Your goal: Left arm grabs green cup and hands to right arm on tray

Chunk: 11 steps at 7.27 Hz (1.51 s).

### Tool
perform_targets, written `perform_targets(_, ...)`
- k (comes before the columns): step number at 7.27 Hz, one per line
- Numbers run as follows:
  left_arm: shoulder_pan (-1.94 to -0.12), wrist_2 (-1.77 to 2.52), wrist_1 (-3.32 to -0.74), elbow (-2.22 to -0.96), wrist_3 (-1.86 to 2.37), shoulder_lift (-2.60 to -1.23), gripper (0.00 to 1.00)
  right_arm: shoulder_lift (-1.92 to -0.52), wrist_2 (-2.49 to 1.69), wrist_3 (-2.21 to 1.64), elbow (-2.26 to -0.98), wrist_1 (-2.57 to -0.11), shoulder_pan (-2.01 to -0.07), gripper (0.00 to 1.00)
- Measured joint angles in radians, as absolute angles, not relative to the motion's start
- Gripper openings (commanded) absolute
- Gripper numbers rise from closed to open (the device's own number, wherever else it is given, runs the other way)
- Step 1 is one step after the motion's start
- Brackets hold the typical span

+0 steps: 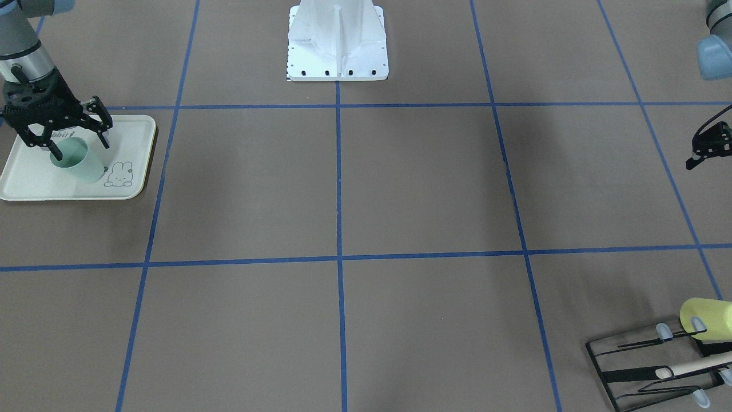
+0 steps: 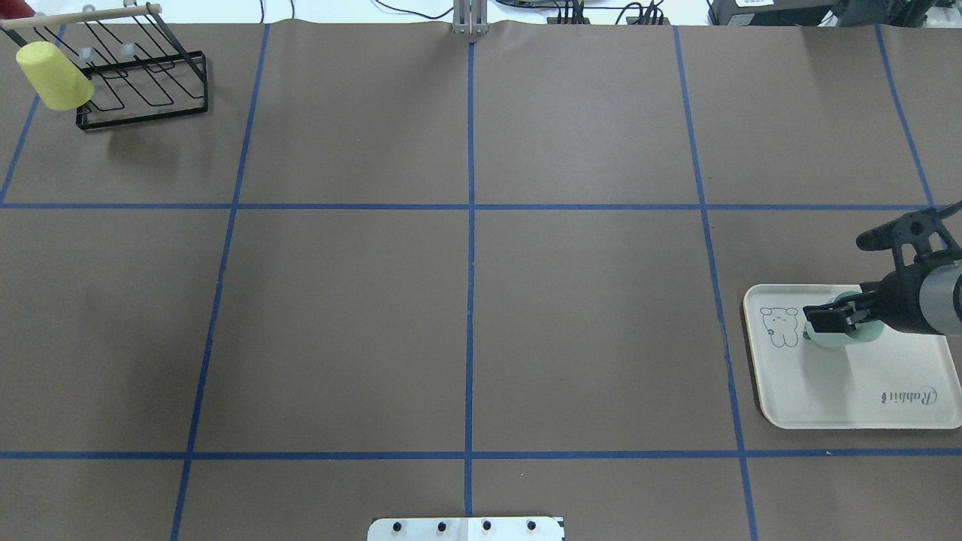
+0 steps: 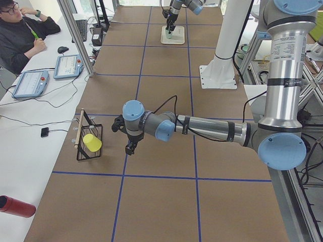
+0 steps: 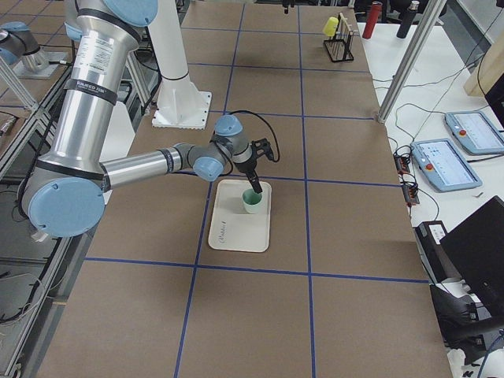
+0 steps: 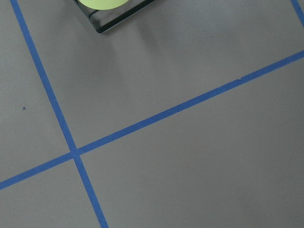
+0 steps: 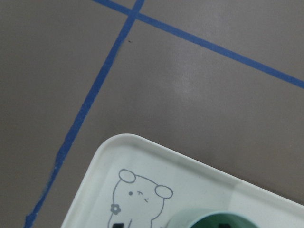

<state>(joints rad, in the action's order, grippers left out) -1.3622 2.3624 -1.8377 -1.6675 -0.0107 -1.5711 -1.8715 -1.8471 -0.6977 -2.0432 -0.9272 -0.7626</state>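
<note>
The right tool (image 1: 82, 149) hangs released, jaws spread, over the green cup (image 1: 80, 164). One finger seems to dip inside the rim, the other stands clear outside. The cup stands on the tray (image 1: 34, 186) beside the bunny drawing, so the delivery looks complete. A straight lift should avoid snagging the rim. Well apart across the tabletop, the left tool (image 3: 129, 147) hovers near the wire rack (image 2: 143, 83) and yellow-green cup (image 2: 52, 77); it is open and empty.

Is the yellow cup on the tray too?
No, the yellow cup sits on the black wire rack; only the green cup is on the tray.
</note>
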Motion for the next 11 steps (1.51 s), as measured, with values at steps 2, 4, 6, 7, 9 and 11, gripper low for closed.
perform_targets(2,-1.366,2.362,-1.838,-1.665,-0.008,-1.567,1.0,-1.839,-2.004,-0.574,-2.044,-1.015,-0.928,0.99)
perform_targets(4,-1.407,2.359,-1.829,-1.657,-0.01,-1.564,1.0,-1.674,-2.11,-0.313,-2.032,-1.351,-1.133,0.99)
perform_targets(6,-1.485,2.354,-1.814,-1.61,-0.017,-1.539,1.0,-1.53,-2.157,-0.079,-1.983,-1.649,-1.289,0.99)
perform_targets(7,-1.507,2.349,-1.809,-1.589,-0.029,-1.53,1.0,-1.506,-2.187,0.0,-1.933,-1.7,-1.348,0.99)
perform_targets(9,-1.53,2.35,-1.664,-1.624,-0.065,-1.522,1.0,-1.502,-2.242,0.154,-1.832,-1.723,-1.438,0.99)
perform_targets(11,-1.566,2.341,-1.495,-1.711,-0.132,-1.506,1.0,-1.535,-2.251,0.207,-1.792,-1.723,-1.488,0.99)
